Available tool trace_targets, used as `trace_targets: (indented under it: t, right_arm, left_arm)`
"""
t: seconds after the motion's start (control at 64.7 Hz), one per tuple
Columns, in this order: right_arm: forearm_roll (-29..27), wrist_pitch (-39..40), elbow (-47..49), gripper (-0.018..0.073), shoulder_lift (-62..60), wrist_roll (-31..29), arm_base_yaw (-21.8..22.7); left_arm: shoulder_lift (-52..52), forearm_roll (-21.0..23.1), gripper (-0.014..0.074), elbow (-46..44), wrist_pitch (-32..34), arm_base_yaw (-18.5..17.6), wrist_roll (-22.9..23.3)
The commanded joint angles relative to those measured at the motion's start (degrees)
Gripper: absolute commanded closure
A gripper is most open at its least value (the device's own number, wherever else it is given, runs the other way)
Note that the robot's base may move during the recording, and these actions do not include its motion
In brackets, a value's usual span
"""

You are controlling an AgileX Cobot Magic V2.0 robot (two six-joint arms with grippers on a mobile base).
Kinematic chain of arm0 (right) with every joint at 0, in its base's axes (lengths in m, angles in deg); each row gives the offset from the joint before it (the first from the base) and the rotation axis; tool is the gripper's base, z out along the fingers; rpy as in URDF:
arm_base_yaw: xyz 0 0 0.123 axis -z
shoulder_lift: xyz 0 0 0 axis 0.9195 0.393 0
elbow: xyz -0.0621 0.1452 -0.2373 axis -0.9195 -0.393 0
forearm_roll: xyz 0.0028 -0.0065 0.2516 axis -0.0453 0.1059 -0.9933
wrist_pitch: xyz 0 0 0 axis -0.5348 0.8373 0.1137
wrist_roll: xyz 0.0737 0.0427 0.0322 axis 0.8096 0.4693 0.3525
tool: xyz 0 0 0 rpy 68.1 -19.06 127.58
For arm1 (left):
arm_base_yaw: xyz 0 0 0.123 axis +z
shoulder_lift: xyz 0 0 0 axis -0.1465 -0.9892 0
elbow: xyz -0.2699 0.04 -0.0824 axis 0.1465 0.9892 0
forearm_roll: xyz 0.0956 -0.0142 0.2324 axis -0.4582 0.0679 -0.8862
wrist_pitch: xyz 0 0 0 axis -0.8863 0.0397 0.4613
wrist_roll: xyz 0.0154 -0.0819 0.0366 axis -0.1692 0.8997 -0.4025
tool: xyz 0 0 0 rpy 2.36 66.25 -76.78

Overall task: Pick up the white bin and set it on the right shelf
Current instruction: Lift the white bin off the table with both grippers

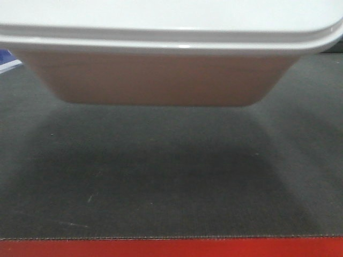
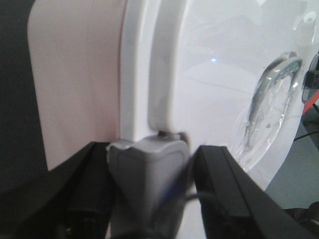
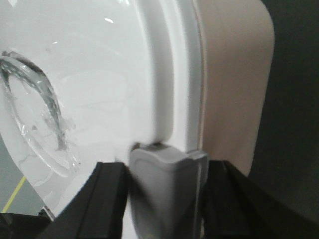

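Observation:
The white bin [image 1: 161, 75] fills the top of the front view and hangs a little above the dark table top [image 1: 161, 176], casting a shadow on it. Its glossy white lid [image 1: 161, 13] is on. In the left wrist view my left gripper [image 2: 152, 164] is shut on a grey end clasp [image 2: 149, 184] of the bin [image 2: 75, 84]. The lid's clear centre [image 2: 271, 104] shows at the right. In the right wrist view my right gripper [image 3: 167, 174] is shut on the grey clasp [image 3: 167, 194] at the bin's [image 3: 229, 84] other end. The right shelf is out of view.
The table's red front edge [image 1: 171, 248] runs along the bottom of the front view. A blue object [image 1: 8, 58] shows at the far left behind the bin. Red and black cables [image 2: 311, 94] show beyond the lid in the left wrist view.

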State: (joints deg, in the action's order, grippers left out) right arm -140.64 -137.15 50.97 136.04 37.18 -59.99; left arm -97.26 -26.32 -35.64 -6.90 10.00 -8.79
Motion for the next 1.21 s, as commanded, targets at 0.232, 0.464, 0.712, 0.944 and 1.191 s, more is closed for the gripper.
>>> trace_targets:
  t: [0.232, 0.464, 0.712, 0.944, 1.191]
  right_arm:
    - [-11.20, -9.56, 1.62, 0.0209, -9.94, -1.35, -0.73]
    - [-11.32, -9.48, 1.62, 0.0209, -13.95, -1.35, -0.73]
    - [-11.72, -9.13, 1.62, 0.0209, -14.94, -1.35, -0.73]
    - [-14.00, -9.53, 1.62, 0.0209, -15.54, -1.46, -0.73]
    - [-14.12, -9.40, 1.62, 0.0209, -17.17, -1.66, -0.73]
  left_arm:
    - [7.89, 8.12, 0.0410, -1.55, -8.11, -1.15, -0.86]
    - [8.76, 8.12, 0.0410, -1.55, -8.11, -1.15, -0.86]
    - [9.00, 9.04, 0.0410, -1.55, -8.11, -1.15, -0.86]
    - [11.67, 9.67, 0.0410, -1.55, -8.11, -1.15, -0.86]
    - [16.03, 9.67, 0.0410, -1.55, -8.00, -1.15, -0.86]
